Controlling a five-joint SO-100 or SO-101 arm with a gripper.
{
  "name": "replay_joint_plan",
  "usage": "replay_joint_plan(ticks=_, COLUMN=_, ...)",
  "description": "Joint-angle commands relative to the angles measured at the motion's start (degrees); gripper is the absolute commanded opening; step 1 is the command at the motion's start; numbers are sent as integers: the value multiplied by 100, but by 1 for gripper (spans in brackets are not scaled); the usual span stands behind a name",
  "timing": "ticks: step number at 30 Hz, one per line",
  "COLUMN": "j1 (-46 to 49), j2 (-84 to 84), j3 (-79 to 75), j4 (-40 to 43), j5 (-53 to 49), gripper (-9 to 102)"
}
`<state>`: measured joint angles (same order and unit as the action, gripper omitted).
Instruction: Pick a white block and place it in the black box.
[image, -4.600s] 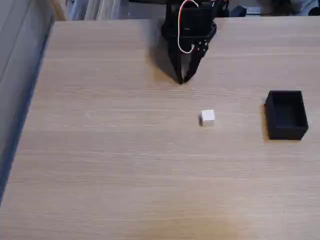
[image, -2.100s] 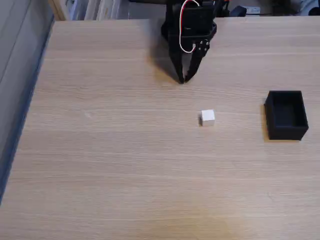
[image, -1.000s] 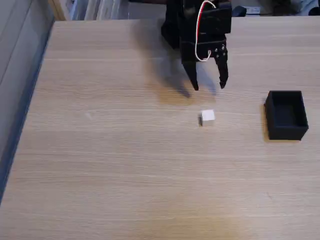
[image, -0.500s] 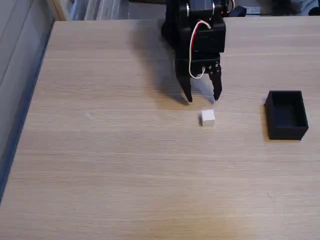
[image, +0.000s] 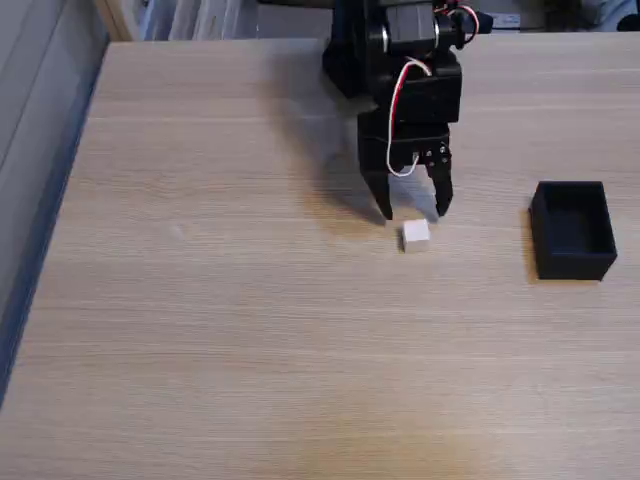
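Fixed view, left to right: your black pincer (image: 413, 213) with red and white wires has come down from the far edge of the light wooden table (image: 220, 300) and spread wide, its tips now just behind the small white cube (image: 416, 234), not touching it. The matte black open-topped box (image: 572, 229) sits well apart at right. You're lined up; next, move forward to straddle the cube.

White block (image: 416, 235), black box (image: 573, 230), black gripper (image: 415, 213)
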<state>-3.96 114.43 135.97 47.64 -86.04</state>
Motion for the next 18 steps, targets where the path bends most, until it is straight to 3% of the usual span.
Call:
replay_joint_plan(ticks=1, j1=-35, j2=-193, j3=-378, j4=-53, j5=97, gripper=28)
replay_joint_plan(ticks=18, j1=-53, j2=-940, j3=-1002, j4=-35, j5=176, gripper=26)
